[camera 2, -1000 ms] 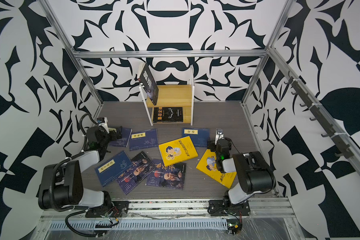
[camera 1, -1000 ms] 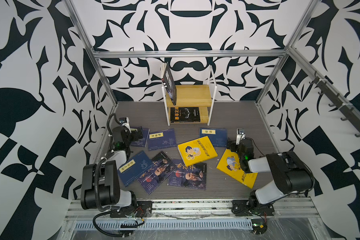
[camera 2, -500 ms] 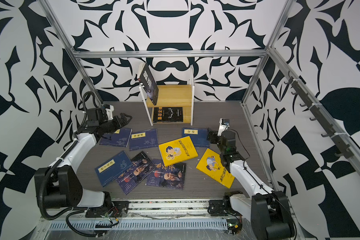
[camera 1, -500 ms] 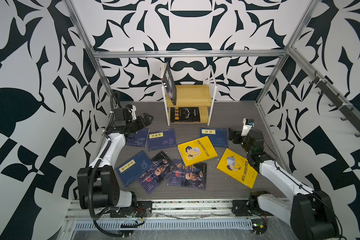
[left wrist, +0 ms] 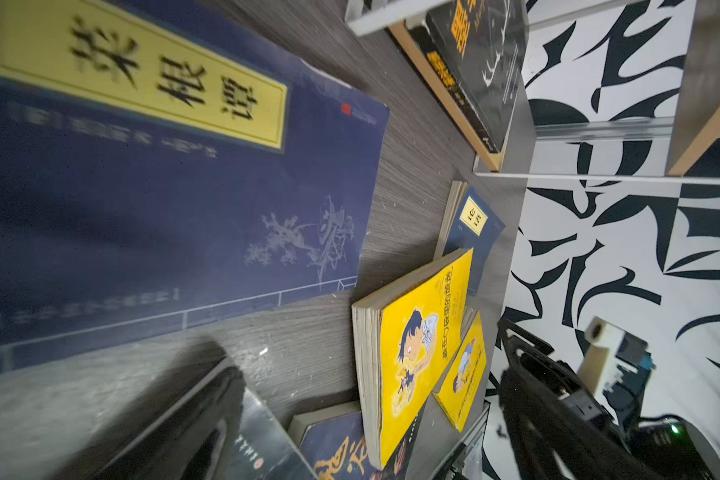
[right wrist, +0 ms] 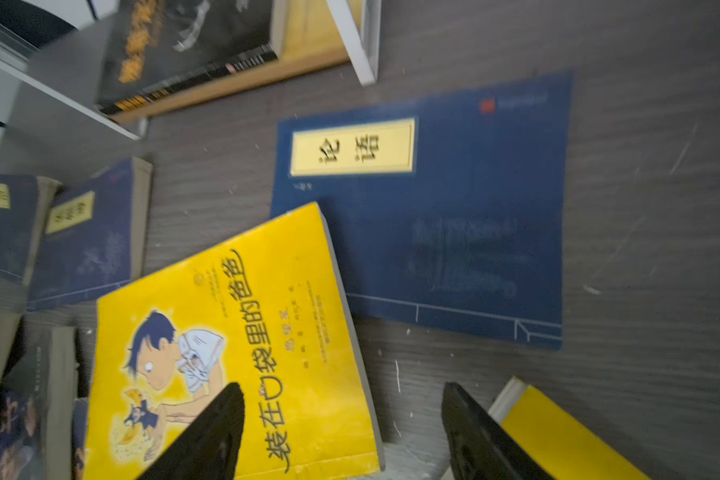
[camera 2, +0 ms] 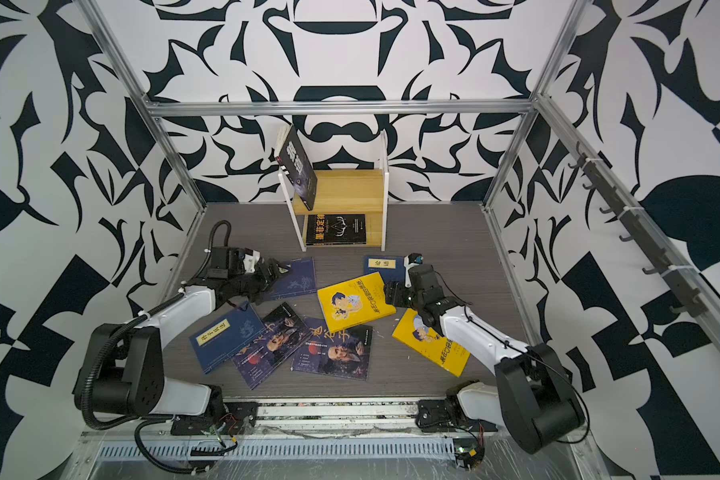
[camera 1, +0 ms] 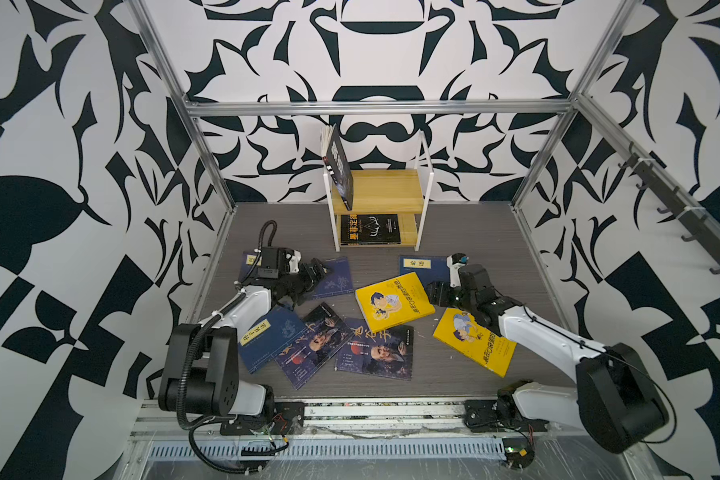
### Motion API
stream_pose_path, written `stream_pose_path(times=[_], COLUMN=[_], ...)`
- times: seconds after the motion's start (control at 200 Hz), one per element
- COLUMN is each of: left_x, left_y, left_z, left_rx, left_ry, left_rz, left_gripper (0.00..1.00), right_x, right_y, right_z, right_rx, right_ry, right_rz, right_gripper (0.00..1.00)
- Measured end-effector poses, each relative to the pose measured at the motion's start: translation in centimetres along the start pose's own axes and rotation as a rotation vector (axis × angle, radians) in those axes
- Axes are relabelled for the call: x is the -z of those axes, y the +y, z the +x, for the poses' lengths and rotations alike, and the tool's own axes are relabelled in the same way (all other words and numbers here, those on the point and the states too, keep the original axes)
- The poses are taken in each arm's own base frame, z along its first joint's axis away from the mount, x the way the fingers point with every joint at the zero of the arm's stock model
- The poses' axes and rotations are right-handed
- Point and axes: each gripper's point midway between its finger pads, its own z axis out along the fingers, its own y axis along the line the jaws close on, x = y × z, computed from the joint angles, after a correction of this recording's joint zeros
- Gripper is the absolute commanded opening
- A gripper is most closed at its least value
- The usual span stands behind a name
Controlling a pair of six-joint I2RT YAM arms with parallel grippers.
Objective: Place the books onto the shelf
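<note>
Where my left tool (camera 1: 317, 272) hangs: low over the navy blossom book (camera 1: 336, 283), jaws wide apart, nothing between them.
My right tool (camera 1: 432, 293): jaws apart, holding nothing. In the right wrist view one finger (right wrist: 208, 436) is over the cover of the middle yellow cartoon book (camera 1: 391, 299). The other finger is past that book's edge, over the grey bench (camera 1: 474, 232). I cannot tell whether either finger touches.
Shelf (camera 1: 381, 192): at the back of the bench by the patterned wall, two wooden boards in a white frame.
On the shelf: a tilted black book (camera 1: 339, 170) leans at the left end of the top board, and a black book with a gold title (camera 1: 371, 228) lies flat on the lower board.
Off the shelf: eight books lie flat on the bench.
Left side: a far-left navy book (camera 1: 250, 262) is partly hidden by my left arm, and a front navy book (camera 1: 267, 336) is nearer the rail.
Front middle: two portrait books (camera 1: 377, 349) lie side by side.
Right side: the navy book labelled 论语 (right wrist: 454, 228) has one corner under the middle yellow cartoon book.
Second yellow cartoon book (camera 1: 470, 345): just beside my right arm, part of it under the arm.
</note>
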Motion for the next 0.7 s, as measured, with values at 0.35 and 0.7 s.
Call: stream_pose_path(times=[0.35, 0.7], left_x=[-3.2, -7.4], left_y=[-0.3, -0.8], left_z=[3.1, 4.8], left_rx=[0.023, 0.013], left_ry=[0.097, 0.219], left_rz=[-0.024, -0.065], left_gripper=[0.93, 0.87], right_x=[-2.9, -4.5], right_y=[-0.1, 1.9], right_z=[3.5, 3.5], right_rx=[-0.088, -0.072], right_ry=[0.164, 0.184], right_rz=[-0.009, -0.057], right_gripper=[0.71, 0.68])
